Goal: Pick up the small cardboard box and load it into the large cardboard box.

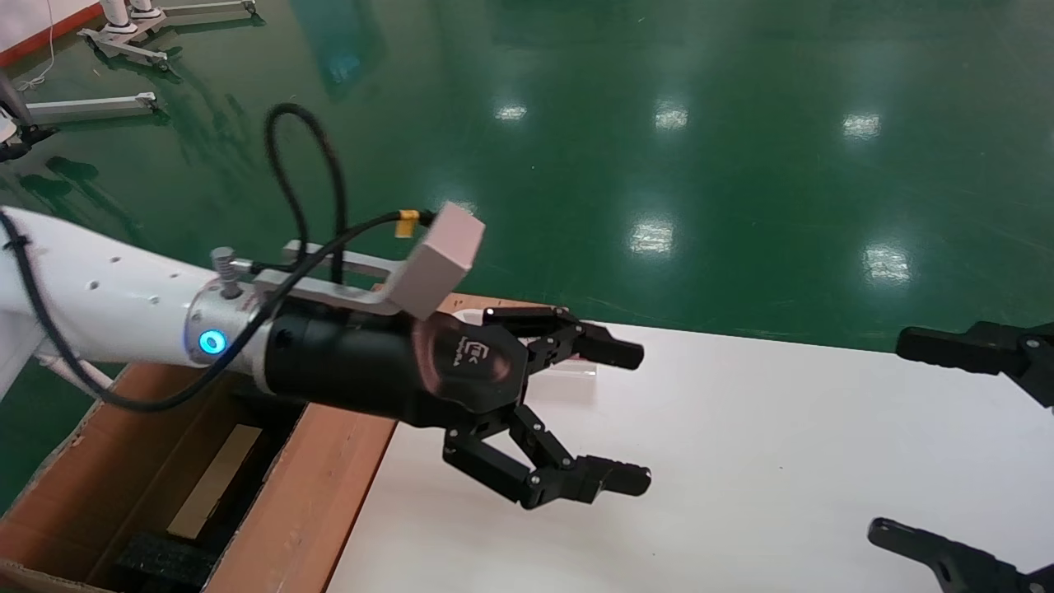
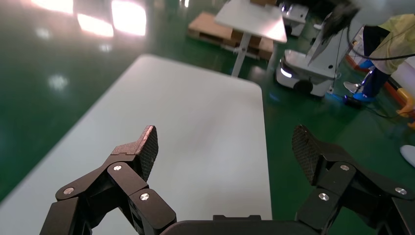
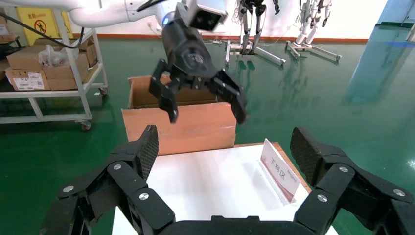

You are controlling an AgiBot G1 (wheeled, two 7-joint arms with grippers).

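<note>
The large cardboard box stands below and behind the left gripper, a pale flat carton lying among its black foam blocks. That gripper hangs wide open and empty over the white table's edge; the right gripper, also spread empty, faces it.

Brown large cardboard box, white table, green floor.

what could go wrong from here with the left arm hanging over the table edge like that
1. The left claw hangs open and empty over the white table; no small carton shows there, so a grasp may close on air.
2. A swing back could clip the big brown corrugated carton beside the table edge.
3. The small white sign stand sits near its path.
</note>
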